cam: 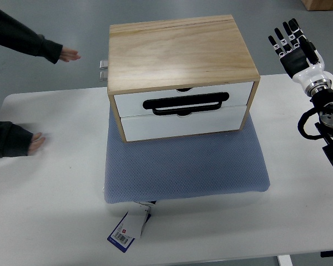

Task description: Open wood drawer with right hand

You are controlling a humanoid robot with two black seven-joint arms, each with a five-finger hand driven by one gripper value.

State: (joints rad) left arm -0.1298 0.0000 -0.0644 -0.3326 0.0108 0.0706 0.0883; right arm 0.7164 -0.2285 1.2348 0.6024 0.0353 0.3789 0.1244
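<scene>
A light wood drawer box (180,52) stands on a blue-grey mat (183,166) in the middle of the white table (50,210). It has two white drawer fronts, both pushed in; the upper drawer (183,100) carries a black bar handle (186,103), the lower drawer (183,124) sits below it. My right hand (291,43) is raised to the right of the box, well apart from it, with black fingers (281,39) stretched out and holding nothing. The right arm (327,119) runs down the picture's right edge.
A person's hand (69,54) in a dark sleeve reaches in at upper left beyond the table, another hand (36,143) rests on the table's left edge. A tag with a barcode (127,228) pokes out from under the mat's front. A metal latch (104,70) shows at the box's left side.
</scene>
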